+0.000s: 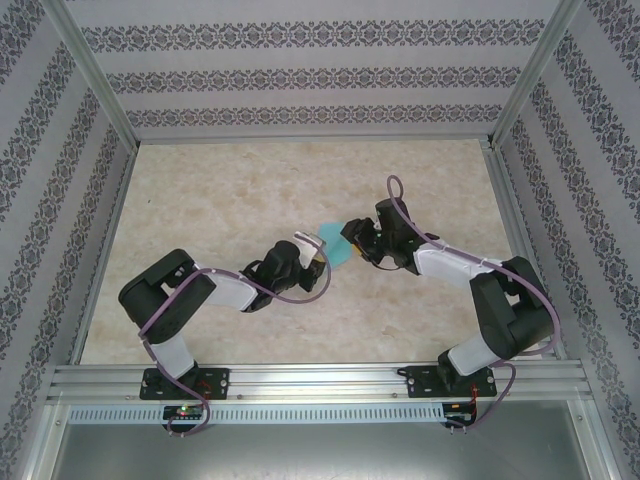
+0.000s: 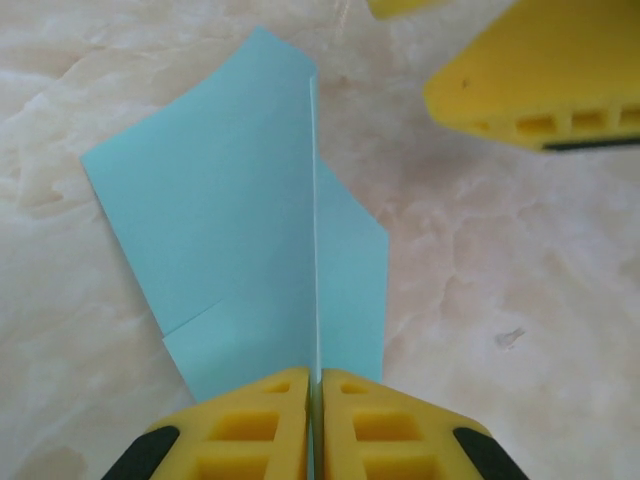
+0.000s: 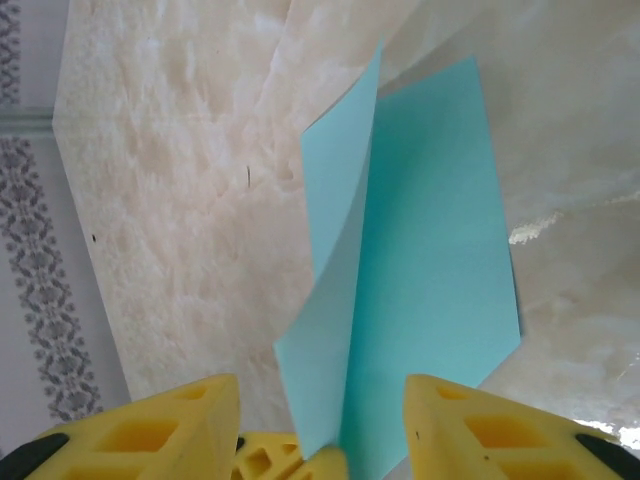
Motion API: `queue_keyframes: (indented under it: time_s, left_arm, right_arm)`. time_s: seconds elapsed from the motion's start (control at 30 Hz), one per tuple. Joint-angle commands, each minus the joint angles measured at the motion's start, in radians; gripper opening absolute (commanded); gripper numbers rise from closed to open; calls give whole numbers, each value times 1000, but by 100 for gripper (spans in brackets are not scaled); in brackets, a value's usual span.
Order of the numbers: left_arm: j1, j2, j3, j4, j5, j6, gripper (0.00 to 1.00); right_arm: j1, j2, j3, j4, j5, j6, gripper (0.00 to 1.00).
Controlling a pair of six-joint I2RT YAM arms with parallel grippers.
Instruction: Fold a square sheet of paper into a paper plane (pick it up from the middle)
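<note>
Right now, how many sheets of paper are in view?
1: the folded turquoise paper, mid-table, its crease pinched in the shut left gripper, its other end outside the open right gripper.

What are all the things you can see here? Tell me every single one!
paper plane: one, turquoise, half folded, over the table's middle
table: one, beige marbled, under everything
patterned walls: three, white with grey bands, around the table
metal rail: one, silver, near edge, carrying the arm bases
cables: two, purple, one along each arm
left arm, right arm: two, black and white
left fingers: two, yellow, shut on the paper plane's crease
right fingers: two, yellow, open, nothing between them
</note>
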Motion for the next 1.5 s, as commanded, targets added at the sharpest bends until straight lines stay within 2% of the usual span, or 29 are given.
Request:
queue_keyframes:
  time_s: [0.0, 0.23, 0.53, 0.97, 1.17, 1.47]
  left_arm:
    - [24, -44, -18, -9, 78, -198, 12]
    - [35, -34, -46, 47, 100, -362, 12]
    - [49, -10, -66, 100, 131, -458, 12]
    - [61, 4, -30, 38, 170, -425, 11]
    - [61, 24, 4, -1, 203, -403, 11]
    - [61, 43, 70, -98, 240, -365, 11]
  right_arm:
    - [-1, -23, -36, 69, -59, -129, 47]
    - [15, 51, -36, 151, -137, -148, 42]
    - [49, 162, 38, 151, -160, -170, 41]
    - [44, 140, -19, 216, -185, -342, 41]
    - [24, 75, -79, 267, -183, -358, 45]
    - [18, 78, -93, 249, -144, -373, 45]
